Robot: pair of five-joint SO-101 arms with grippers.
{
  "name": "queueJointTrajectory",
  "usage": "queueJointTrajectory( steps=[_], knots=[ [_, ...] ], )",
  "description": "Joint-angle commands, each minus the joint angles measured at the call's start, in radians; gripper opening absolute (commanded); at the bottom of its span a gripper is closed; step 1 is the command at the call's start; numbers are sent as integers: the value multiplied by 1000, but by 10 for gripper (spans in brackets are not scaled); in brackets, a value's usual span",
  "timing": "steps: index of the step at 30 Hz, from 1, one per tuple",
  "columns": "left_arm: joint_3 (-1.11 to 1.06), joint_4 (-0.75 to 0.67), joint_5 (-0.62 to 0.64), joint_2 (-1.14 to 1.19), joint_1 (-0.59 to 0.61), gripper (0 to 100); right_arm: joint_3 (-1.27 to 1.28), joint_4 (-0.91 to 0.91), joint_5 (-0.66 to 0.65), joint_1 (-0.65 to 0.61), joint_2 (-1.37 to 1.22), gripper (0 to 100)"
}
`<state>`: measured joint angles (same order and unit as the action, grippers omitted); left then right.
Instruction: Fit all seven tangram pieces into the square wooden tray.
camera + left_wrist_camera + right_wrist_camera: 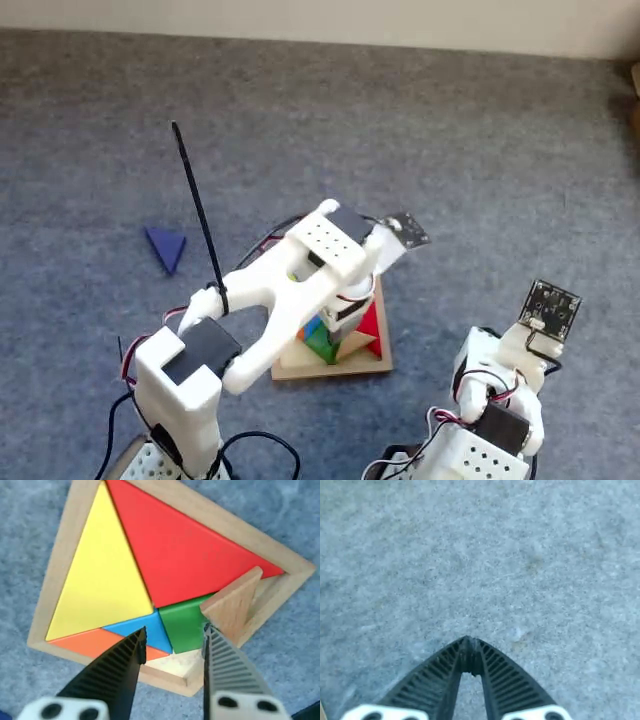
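Left gripper [174, 629] is noted spread wide over the wooden tray [330, 369] at lower centre, a bare wooden piece [235, 605] tilted on its rim beside one finger; blue triangle [166, 246] is seen loose at centre left.

The left arm [290, 290] lies across the tray [330, 370], covering most of it from above. Inside, flat pieces [110, 575] fill all but a bare strip [175, 662] at one corner, between the parted left jaws. A wood triangle [232, 607] leans tilted against the rim there (half barring that gap). Bare table [450, 130] surrounds the blue triangle [167, 247], well apart from the tray, and lies beneath the closed right jaws too.
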<state>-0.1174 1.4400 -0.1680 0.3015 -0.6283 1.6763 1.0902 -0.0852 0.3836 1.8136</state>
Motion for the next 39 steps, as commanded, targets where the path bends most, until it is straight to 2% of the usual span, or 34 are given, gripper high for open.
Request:
queueJointTrajectory(
  steps=[1,30,39],
  knots=[
    [8,-11,-2,-10,-35,189,111,-25,-14,10,18,5],
    [82,-57,-2,-8,-30,189,111,-25,-14,10,18,5],
    [79,-57,-2,-8,-71,190,111,-25,-14,10,18,5]
  ],
)
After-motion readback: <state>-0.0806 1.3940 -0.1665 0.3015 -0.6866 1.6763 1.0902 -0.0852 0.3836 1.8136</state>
